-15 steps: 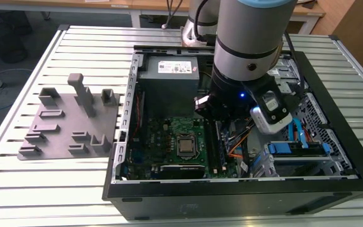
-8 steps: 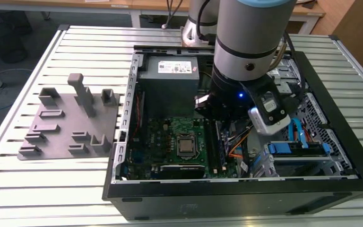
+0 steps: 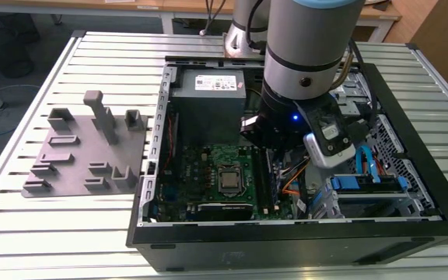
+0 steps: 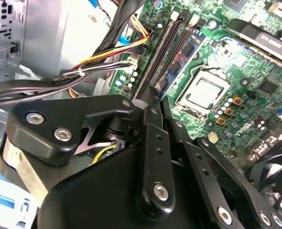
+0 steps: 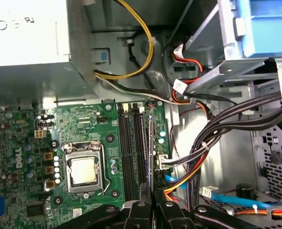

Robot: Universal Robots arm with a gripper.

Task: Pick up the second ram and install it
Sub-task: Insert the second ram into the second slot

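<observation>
Your black pincer [image 5: 153,192] is clamping the thin blue-green ram stick [image 5: 151,152] between its fingers, stick standing edge-on along the long black slots [image 5: 126,152] of the green motherboard [image 5: 84,129].

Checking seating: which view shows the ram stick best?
Second wrist view: the second ram shows its flat blue face. First wrist view has it edge-on; in the exterior view the arm stands over that spot.

Silver-grey arm [image 3: 302,52] with light-blue joint ring, small blue light, black tool [image 4: 153,94] links, silver screws
</observation>
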